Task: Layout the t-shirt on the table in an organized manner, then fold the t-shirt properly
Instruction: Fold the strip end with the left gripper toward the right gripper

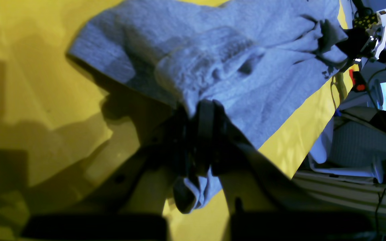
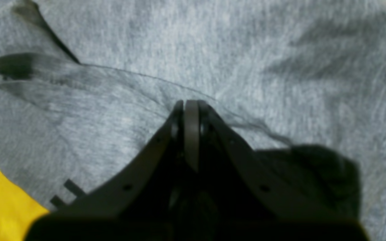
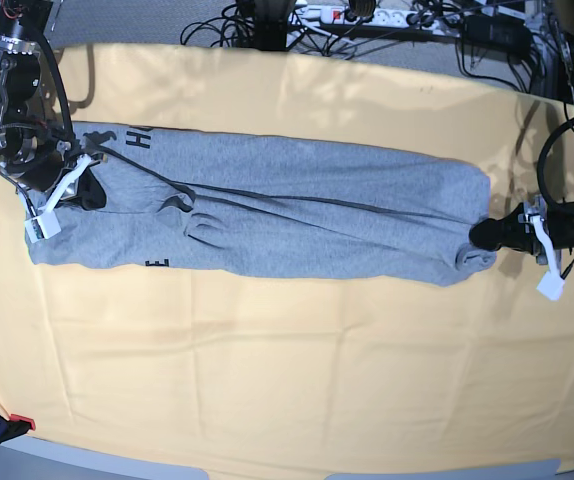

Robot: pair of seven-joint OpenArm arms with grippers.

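Grey cotton, the t-shirt (image 3: 267, 215) lies stretched in a long band across the bench (image 3: 297, 380), its long axis running side to side in the base view, with one arm at each end. The left end effector (image 1: 201, 113) sits at that view's right end, jaws pressed together and pinching a bunched corner of the fabric, a tuft of which pokes out behind the jaws in its wrist view. The right end effector (image 2: 188, 110) is at the opposite end, jaws shut; its tips meet a fold of the shirt, so I judge it is pinching cloth too, though the pinch itself is hidden. From either arm the shirt runs inward toward the bench's middle. Neither is nearer: each holds its own end, so any pull or fold works along that line.
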